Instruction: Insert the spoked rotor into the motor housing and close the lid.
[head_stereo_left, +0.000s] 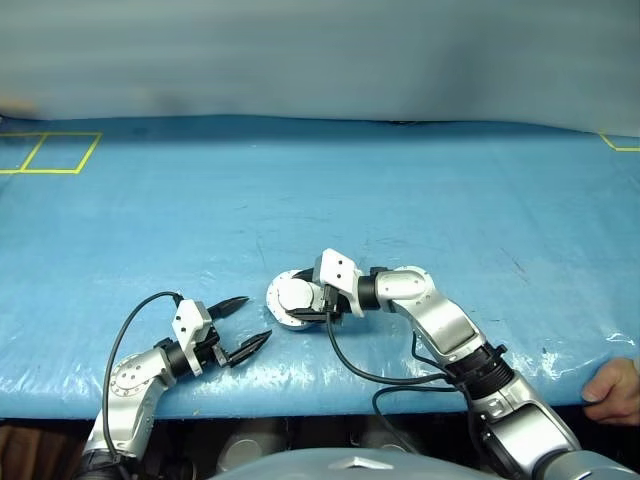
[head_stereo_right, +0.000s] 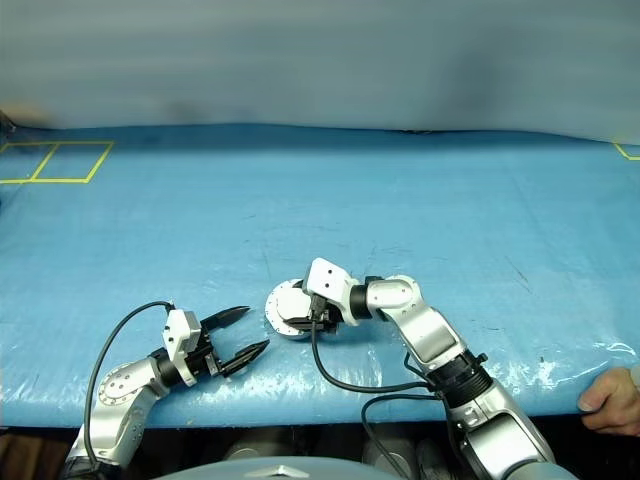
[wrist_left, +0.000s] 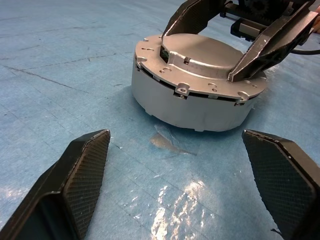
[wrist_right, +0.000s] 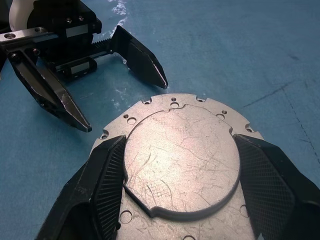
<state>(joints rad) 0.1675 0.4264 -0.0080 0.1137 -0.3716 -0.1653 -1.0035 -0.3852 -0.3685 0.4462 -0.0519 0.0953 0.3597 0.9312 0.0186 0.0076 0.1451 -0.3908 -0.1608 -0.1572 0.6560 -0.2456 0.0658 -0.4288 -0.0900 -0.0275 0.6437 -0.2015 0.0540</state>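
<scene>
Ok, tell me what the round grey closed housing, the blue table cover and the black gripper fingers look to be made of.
Round grey closed motor housing with its lid: apparently cast or machined metal, matte silver-grey, fine scratches on top. Blue table cover: probably plastic sheeting, wrinkled, glossy glints by the edge. Black left gripper fingers: seemingly hard plastic or composite, fine cross-hatched pads; the right gripper looks alike.

The lid (wrist_right: 180, 165) is matt grey metal, finely scratched. The table cover (head_stereo_left: 400, 190) is glossy, wrinkled blue plastic sheet. The left gripper's fingers (wrist_left: 75, 185) are black, with cross-hatched pads.
</scene>
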